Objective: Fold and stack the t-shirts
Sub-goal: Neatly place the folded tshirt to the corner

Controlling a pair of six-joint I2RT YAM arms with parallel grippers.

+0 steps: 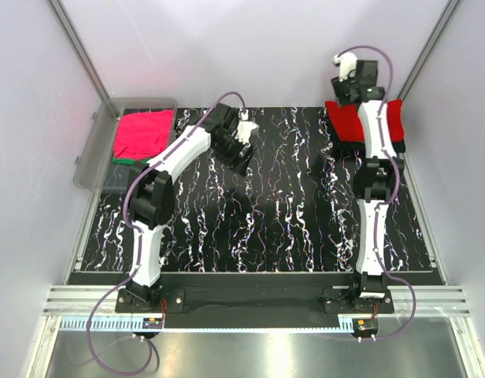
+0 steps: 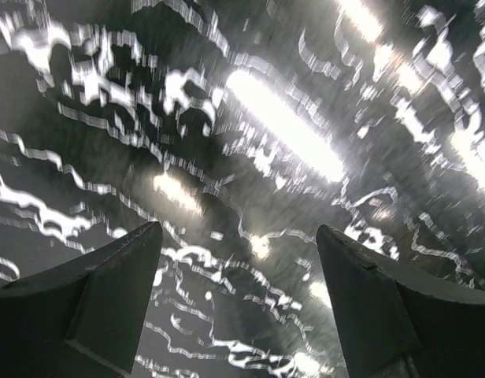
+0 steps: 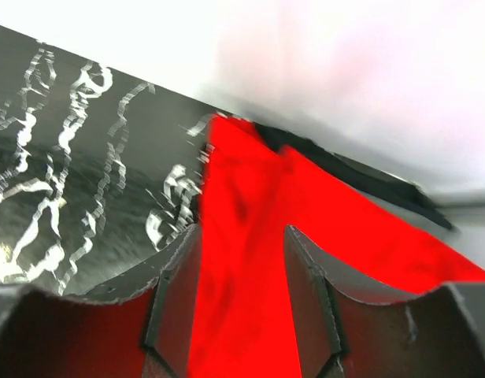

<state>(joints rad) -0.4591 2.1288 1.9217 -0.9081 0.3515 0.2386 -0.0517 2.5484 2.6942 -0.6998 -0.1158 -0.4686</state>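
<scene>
A bright red t-shirt point(image 1: 349, 122) lies folded at the back right of the table on a black t-shirt point(image 1: 342, 143). My right gripper point(image 1: 346, 87) hangs just over the red t-shirt's far edge. In the right wrist view its jaws point(image 3: 242, 232) stand apart with the red cloth point(image 3: 250, 236) showing between and under them, and the black cloth point(image 3: 368, 177) peeks out behind. My left gripper point(image 1: 241, 153) hovers over the middle back of the table. It is open point(image 2: 238, 228), with only the marbled surface between its fingers.
A clear plastic bin point(image 1: 89, 161) stands at the back left. It holds a folded magenta-pink shirt point(image 1: 142, 132) with a green one point(image 1: 124, 160) under it. The black marbled mat point(image 1: 266, 213) covers the table. Grey walls close in behind and on both sides.
</scene>
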